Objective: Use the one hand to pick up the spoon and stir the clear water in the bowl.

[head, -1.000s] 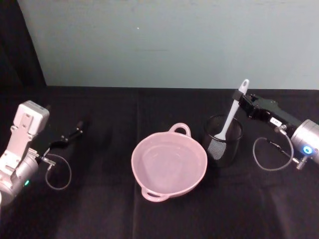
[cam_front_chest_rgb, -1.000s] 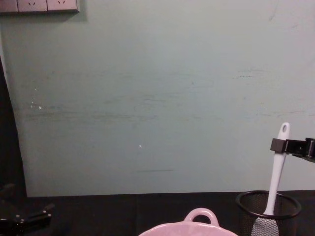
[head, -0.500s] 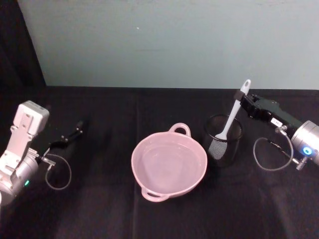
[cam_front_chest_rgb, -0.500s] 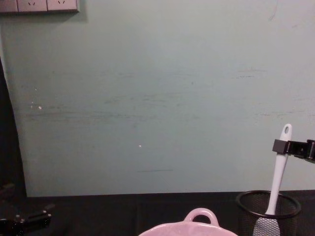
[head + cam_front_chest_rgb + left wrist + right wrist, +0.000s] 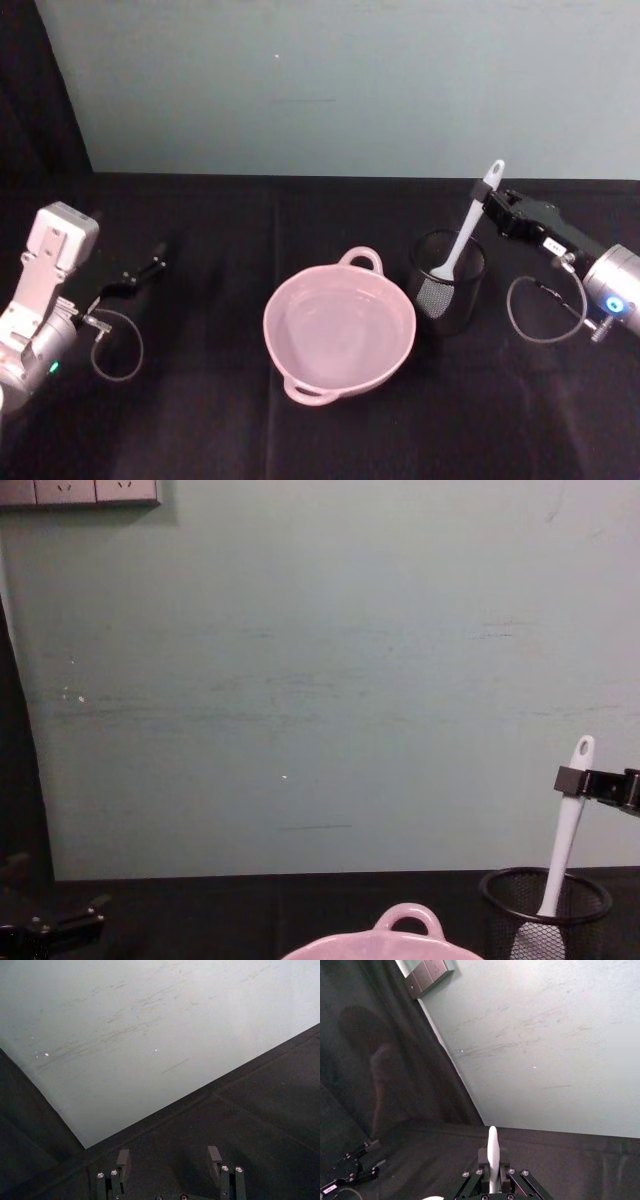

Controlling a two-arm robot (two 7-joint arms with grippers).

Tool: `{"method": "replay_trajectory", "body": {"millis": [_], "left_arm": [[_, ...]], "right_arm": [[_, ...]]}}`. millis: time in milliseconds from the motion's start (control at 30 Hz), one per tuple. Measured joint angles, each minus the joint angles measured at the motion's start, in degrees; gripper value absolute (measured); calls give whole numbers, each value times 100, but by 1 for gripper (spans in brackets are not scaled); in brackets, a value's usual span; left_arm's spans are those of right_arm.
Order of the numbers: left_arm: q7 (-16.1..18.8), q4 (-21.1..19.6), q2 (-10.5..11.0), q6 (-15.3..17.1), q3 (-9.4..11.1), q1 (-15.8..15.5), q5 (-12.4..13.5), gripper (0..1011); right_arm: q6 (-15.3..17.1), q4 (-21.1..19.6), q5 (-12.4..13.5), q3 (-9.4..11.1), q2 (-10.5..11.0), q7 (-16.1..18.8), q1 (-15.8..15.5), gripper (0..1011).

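my right claw has the spoon by its handle.

my right claw (image 5: 487, 196) is closed tight on the thin handle of the white spoon (image 5: 463, 235), just under the hole at its top end. the spoon leans, and its flat head is down inside the black mesh cup (image 5: 447, 283). the cup stands on the black table (image 5: 200, 420), just beside the pink bowl (image 5: 339, 327), on my right side. the bowl has clear water in it and a small loop handle on its far rim. from my chest i see the spoon (image 5: 562, 840) sticking up out of the cup (image 5: 545, 910), with my claw (image 5: 572, 780) pinching it up high. my left claw (image 5: 150, 268) rests far off on my left, low over the table, with its two fingers (image 5: 122, 1159) spread apart and nothing between them.
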Motion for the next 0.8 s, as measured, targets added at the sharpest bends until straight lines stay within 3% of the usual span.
{"method": "replay_trajectory", "body": {"millis": [800], "left_arm": [[0, 0, 0, 0, 0, 0, 0, 1005]], "right_arm": [[-99, 565, 127, -41, -55, 79, 150, 114]]}}
